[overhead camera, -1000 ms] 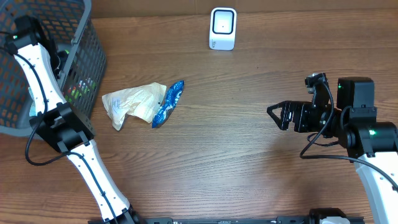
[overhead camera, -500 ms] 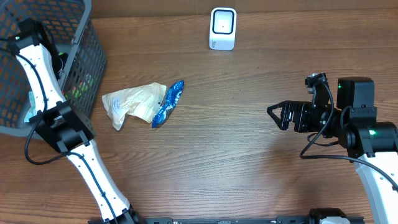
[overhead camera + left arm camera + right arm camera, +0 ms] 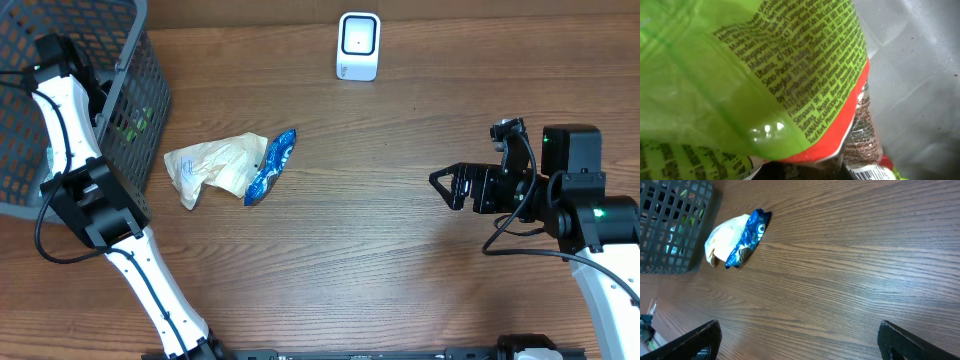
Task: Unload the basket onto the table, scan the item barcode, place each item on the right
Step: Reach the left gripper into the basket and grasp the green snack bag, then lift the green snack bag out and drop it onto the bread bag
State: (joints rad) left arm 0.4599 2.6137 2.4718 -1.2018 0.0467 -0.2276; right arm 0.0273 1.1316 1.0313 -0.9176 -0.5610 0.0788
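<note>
Left arm (image 3: 62,120) reaches up and over the rim of the grey mesh basket (image 3: 150,95) at the table's (image 3: 400,270) far left corner; left gripper (image 3: 98,100) sits down inside the basket. Its jaws are closed together. The left wrist view is filled almost edge to edge by a green packet (image 3: 740,65) with black small print and an orange-red border, lying against pale crinkled plastic. The fingers are hidden at the bottom of that view, so I cannot tell whether they pinch the packet or only press near it. Green shows through the basket mesh from overhead as well. The white scanner (image 3: 358,45) stands at the far edge of the table, centre, well apart from the basket. Between basket and table centre lie a cream bag (image 3: 212,165) and a blue packet (image 3: 271,165), touching each other, the blue one on the side nearer the scanner. Right gripper (image 3: 447,187) hovers over bare wood at the right, jaws spread wide, holding nothing, pointing toward the two loose bags but well apart from them.
</note>
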